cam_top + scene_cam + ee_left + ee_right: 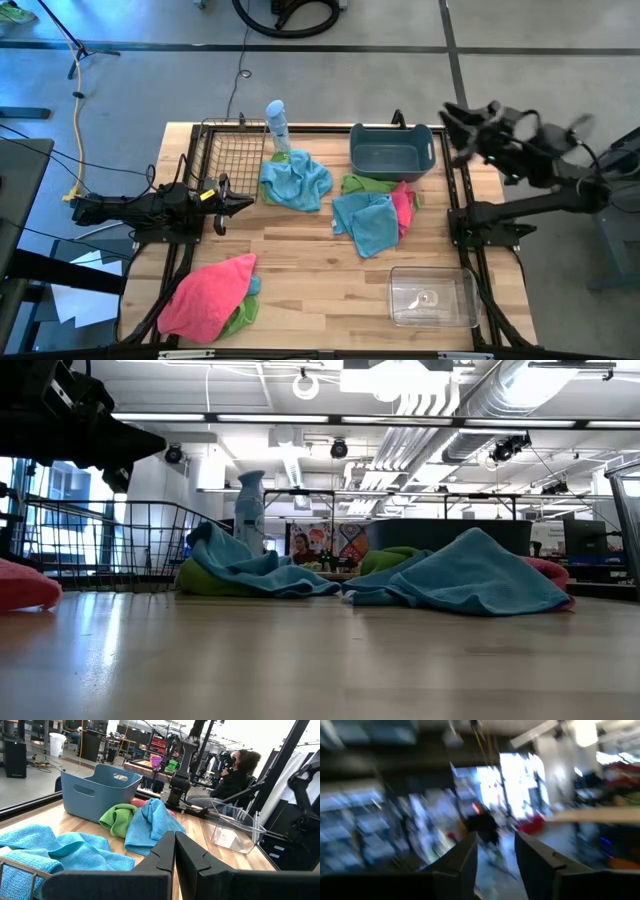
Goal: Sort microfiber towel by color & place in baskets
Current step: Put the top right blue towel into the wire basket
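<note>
Microfiber towels lie in three heaps on the wooden table. A light blue one (295, 180) lies by the black wire basket (232, 150). Another light blue towel (365, 222) lies over a pink (404, 205) and a green one (365, 184) before the slate-blue tub (391, 150). A pink towel (208, 295) covers a green one (240, 318) at the near left. The clear bin (432, 296) stands at the near right. My left gripper (240, 203) (175, 850) is shut and level at the left edge. My right gripper (455, 125) (496, 855) is open, raised high at the far right, over no towel.
A pale blue spray bottle (277, 125) stands upright between the wire basket and the tub, against the far blue towel. A person (235, 770) sits beyond the table's right side. Bare wood lies in the near middle of the table (320, 290).
</note>
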